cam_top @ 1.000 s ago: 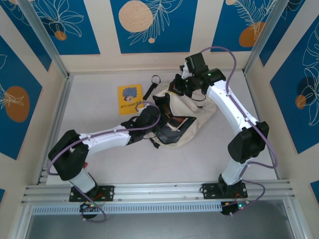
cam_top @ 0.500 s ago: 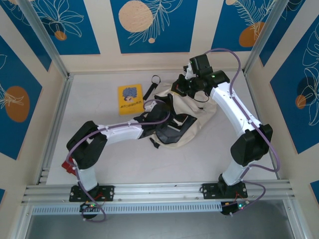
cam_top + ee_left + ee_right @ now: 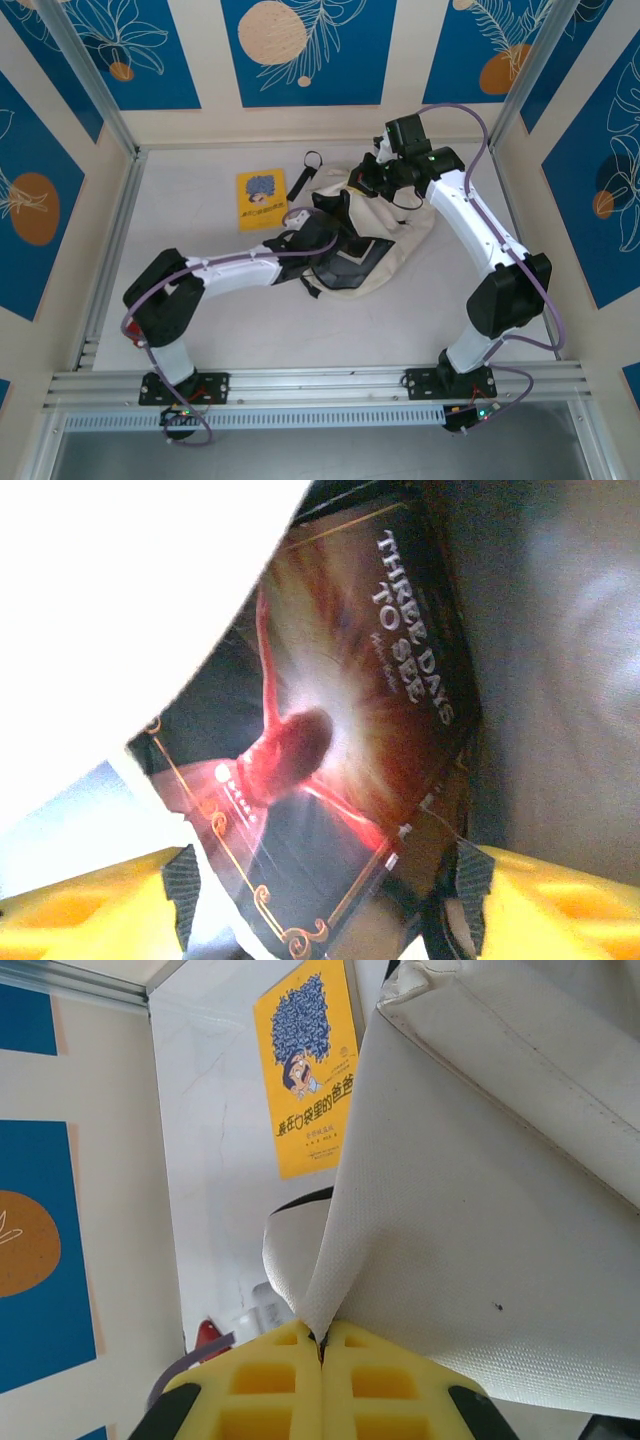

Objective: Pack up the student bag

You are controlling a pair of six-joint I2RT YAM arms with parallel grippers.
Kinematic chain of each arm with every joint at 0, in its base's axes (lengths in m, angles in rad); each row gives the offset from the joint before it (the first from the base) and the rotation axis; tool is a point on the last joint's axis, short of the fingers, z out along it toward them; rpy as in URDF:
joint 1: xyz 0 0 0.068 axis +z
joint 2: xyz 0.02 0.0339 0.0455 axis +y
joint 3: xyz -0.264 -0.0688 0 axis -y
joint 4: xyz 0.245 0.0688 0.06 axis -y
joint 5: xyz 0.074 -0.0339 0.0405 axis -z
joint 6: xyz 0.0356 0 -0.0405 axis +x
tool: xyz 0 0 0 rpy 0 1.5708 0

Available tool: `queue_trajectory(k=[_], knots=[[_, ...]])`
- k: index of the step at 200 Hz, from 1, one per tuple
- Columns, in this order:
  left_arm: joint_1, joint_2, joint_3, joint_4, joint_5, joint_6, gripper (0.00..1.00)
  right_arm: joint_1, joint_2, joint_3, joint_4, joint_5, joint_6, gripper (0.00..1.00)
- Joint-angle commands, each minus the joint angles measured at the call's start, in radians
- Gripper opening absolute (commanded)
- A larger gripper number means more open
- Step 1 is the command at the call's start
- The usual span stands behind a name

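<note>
Cream soft fabric backpack (image 3: 400, 235) lies slumped at centre of the top view on the white counter (image 3: 420, 320); it looks light and floppy with no stiffness, so it is best taken by the hemmed mouth rim or a black strap, not the loose panels. Right gripper (image 3: 322, 1345) is clenched on a fold of its matte woven canvas. Left gripper (image 3: 320, 920) sits in the opening, yellow fingers (image 3: 90, 910) spread and released, with a dark glossy book (image 3: 330, 740) just beyond, and a flat yellow paperback (image 3: 262, 198) lies apart, upper left.
</note>
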Motion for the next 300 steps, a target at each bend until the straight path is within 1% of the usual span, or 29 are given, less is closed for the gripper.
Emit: queue_trajectory(k=[1,26,42,54,68,79,109,123,134,142,154,168,182,189,199,210,219,223,238,254,263,281,300], knots=[[-0.015,-0.101,-0.042,-0.056,0.007,-0.025,0.72,-0.006,-0.043,-0.012,0.027,-0.016,0.013,0.00],[-0.016,-0.170,-0.062,-0.132,0.038,0.000,0.72,-0.005,-0.042,-0.030,0.036,-0.015,0.019,0.00],[-0.015,-0.218,-0.070,-0.196,0.056,0.051,0.74,-0.006,-0.043,-0.048,0.038,-0.018,0.021,0.00],[-0.011,-0.248,-0.058,-0.254,0.068,0.149,0.76,-0.006,-0.041,-0.065,0.038,-0.025,0.016,0.00],[-0.011,-0.259,0.015,-0.432,0.080,0.278,0.78,-0.001,-0.041,-0.094,0.039,-0.031,0.006,0.00],[-0.011,-0.270,0.038,-0.529,0.077,0.339,0.79,0.008,-0.038,-0.120,0.042,-0.043,-0.015,0.00],[-0.008,-0.363,-0.009,-0.650,-0.012,0.406,0.83,0.022,-0.029,-0.206,0.023,-0.019,-0.055,0.00],[-0.001,-0.413,-0.020,-0.697,-0.068,0.436,0.87,0.024,-0.030,-0.262,0.026,-0.015,-0.060,0.00],[0.017,-0.446,-0.026,-0.721,-0.096,0.466,0.89,0.027,-0.032,-0.308,0.035,-0.014,-0.060,0.00],[0.038,-0.462,-0.024,-0.727,-0.094,0.499,0.89,0.033,-0.032,-0.339,0.041,-0.014,-0.060,0.00],[0.085,-0.473,-0.017,-0.738,-0.070,0.553,0.91,0.041,-0.030,-0.380,0.048,-0.012,-0.056,0.00],[0.155,-0.465,-0.003,-0.746,-0.014,0.616,0.93,0.051,-0.030,-0.422,0.062,-0.021,-0.054,0.00],[0.216,-0.441,0.012,-0.753,0.019,0.673,0.97,0.068,-0.036,-0.444,0.063,-0.011,-0.055,0.00],[0.253,-0.423,0.022,-0.755,0.037,0.706,0.99,0.077,-0.043,-0.449,0.061,0.001,-0.056,0.06],[0.302,-0.385,0.042,-0.761,0.060,0.746,1.00,0.087,-0.055,-0.450,0.058,0.021,-0.061,0.19],[0.347,-0.337,0.072,-0.774,0.069,0.786,1.00,0.098,-0.073,-0.445,0.053,0.042,-0.065,0.34],[0.378,-0.293,0.100,-0.780,0.069,0.821,1.00,0.104,-0.089,-0.436,0.049,0.066,-0.066,0.50],[0.390,-0.274,0.109,-0.777,0.069,0.840,1.00,0.106,-0.098,-0.432,0.047,0.080,-0.065,0.56],[0.430,-0.199,0.143,-0.755,0.083,0.905,0.98,0.111,-0.132,-0.418,0.050,0.121,-0.065,0.70],[0.480,-0.124,0.173,-0.720,0.136,0.937,0.92,0.110,-0.150,-0.396,0.047,0.139,-0.068,0.80],[0.502,-0.079,0.197,-0.714,0.155,0.942,0.89,0.112,-0.153,-0.381,0.040,0.150,-0.072,0.83],[0.530,0.009,0.263,-0.719,0.170,0.970,0.85,0.111,-0.152,-0.360,0.021,0.170,-0.075,0.87],[0.545,0.110,0.345,-0.734,0.168,1.013,0.79,0.111,-0.157,-0.365,0.021,0.173,-0.068,0.88]])
